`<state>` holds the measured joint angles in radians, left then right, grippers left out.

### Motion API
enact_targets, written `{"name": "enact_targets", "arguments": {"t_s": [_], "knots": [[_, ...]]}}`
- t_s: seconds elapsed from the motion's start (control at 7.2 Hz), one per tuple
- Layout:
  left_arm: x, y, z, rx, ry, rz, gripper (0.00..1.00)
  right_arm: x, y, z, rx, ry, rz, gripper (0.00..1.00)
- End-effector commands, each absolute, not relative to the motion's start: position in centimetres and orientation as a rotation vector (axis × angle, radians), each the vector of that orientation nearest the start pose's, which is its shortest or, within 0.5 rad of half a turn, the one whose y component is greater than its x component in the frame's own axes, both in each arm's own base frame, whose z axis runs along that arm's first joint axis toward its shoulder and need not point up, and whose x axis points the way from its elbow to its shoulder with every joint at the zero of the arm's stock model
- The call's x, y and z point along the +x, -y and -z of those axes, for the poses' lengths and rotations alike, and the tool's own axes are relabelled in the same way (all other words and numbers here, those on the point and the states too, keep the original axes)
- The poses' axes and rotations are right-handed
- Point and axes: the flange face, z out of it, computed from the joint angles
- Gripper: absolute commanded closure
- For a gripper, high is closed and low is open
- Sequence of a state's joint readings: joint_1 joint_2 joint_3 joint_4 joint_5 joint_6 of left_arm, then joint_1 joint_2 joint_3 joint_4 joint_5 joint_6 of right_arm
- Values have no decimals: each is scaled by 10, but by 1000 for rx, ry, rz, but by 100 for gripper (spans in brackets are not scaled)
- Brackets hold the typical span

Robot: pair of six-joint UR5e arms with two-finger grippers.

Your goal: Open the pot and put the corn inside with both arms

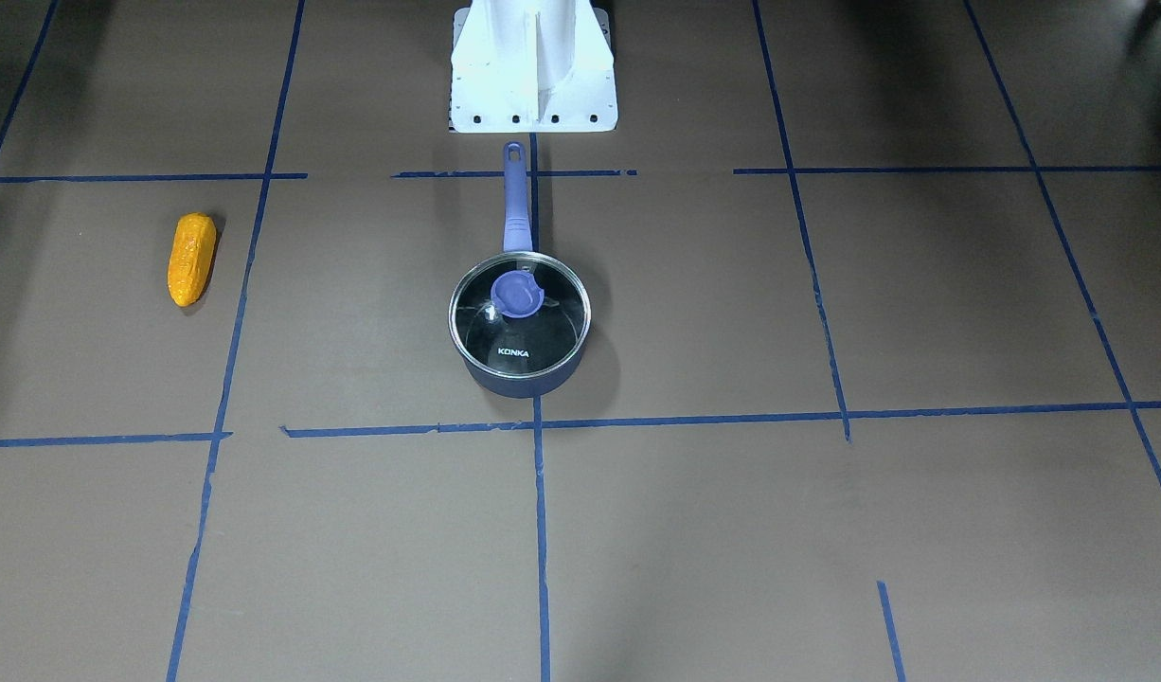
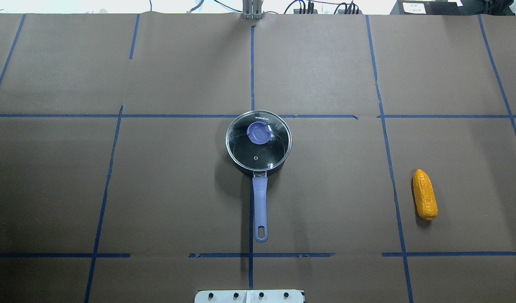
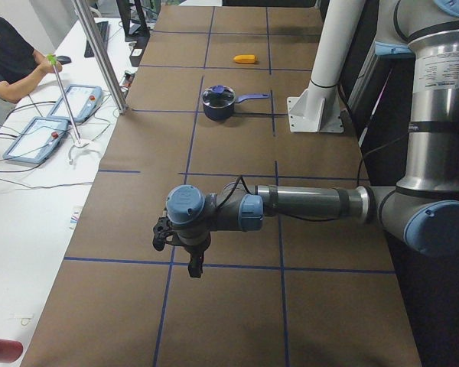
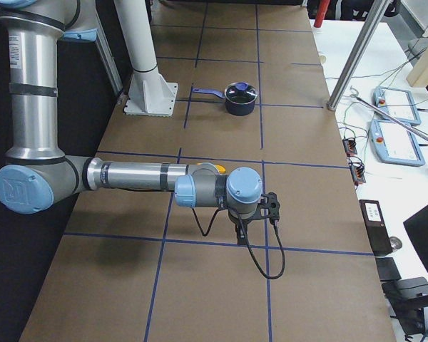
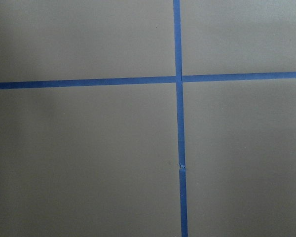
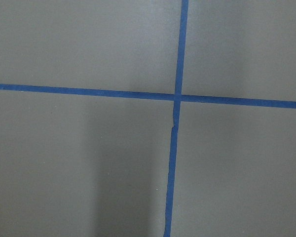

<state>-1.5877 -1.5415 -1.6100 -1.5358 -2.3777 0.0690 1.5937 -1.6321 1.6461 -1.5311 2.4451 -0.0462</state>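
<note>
Front-facing view: the pot (image 1: pixel 519 365) stands with its glass lid (image 1: pixel 543 336) seated and nothing has been gripped, so your first job is the lid. Neither set of fingers shows here.

Overhead view: the corn (image 2: pixel 424 200) lies flat on the worktop (image 2: pixel 115 189), well apart from the pot and on the robot's right. Let the right arm take the corn and the left arm take the lid. Bring the fingers straight down over the knob (image 2: pixel 259 133), close squarely across it, and lift vertically so the light pot does not drag along.

Left side view: the left arm (image 3: pixel 306 205) reaches out level, wrist turned down. The left fingers (image 3: pixel 193 264) hang well above bare worktop. The pot is well beyond them, and the corn farther off. From this angle I cannot tell how wide they stand, though they probably carry nothing.

Right side view: the right arm (image 4: pixel 135 175) mirrors that pose. The right fingers (image 4: pixel 240 223) sit at its end, and again I cannot tell their gap. The corn lies near them, partly behind the forearm, and the pot is well beyond.

Both wrist views: only crossed blue tape (image 5: pixel 177 81) on worktop, no fingers in view.
</note>
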Motion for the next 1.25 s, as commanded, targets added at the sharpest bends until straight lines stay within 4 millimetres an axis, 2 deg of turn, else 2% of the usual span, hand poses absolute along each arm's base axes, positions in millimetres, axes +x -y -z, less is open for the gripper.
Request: {"name": "enact_targets", "arguments": {"t_s": [0.0,0.56,0.97,1.11], "knots": [[-69,477,-657,10,-807,-39,0,68,468,-638,83,872,46,0],[-69,478,-654,16,-813,-41,0,67,469,-636,87,873,50,0],[-70,485,-637,52,-816,-53,0,67,485,-619,120,875,63,0],[-71,483,-620,79,-816,-58,0,68,487,-616,126,876,67,0]]}}
